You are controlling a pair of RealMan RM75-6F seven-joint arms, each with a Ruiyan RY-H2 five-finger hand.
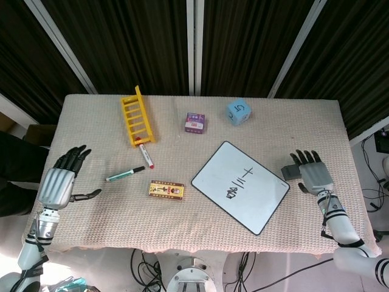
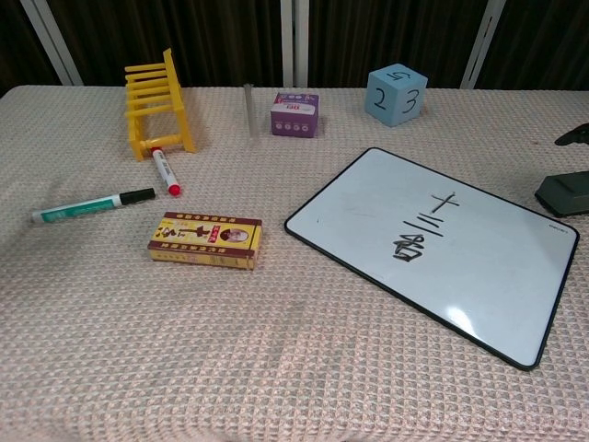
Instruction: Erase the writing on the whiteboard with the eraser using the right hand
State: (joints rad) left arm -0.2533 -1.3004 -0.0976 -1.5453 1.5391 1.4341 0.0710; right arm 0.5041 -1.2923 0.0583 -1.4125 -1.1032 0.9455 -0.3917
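Dark grey eraser (image 1: pixel 290 172) lies near the table's (image 1: pixel 200 234) right edge, just beside the whiteboard (image 1: pixel 240 186), its writing (image 1: pixel 239 182) intact. Right hand (image 1: pixel 313 176) hovers beside it, fingers spread, empty: the reach is in hand; next, close on it. Left hand (image 1: pixel 58 184) hovers open.

Counter (image 1: pixel 200 243) covered in beige waffle-weave cloth, backed by dark curtains (image 1: pixel 140 42) with white frame bars (image 1: pixel 191 45), cables (image 1: pixel 261 274) seen on floor below

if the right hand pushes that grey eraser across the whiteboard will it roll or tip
Probably neither: the eraser looks like a low, flat-bottomed block, so it should slide rather than roll. The whiteboard looks smooth and lies loose on the woven tablecloth, so it may shift under a sideways push.
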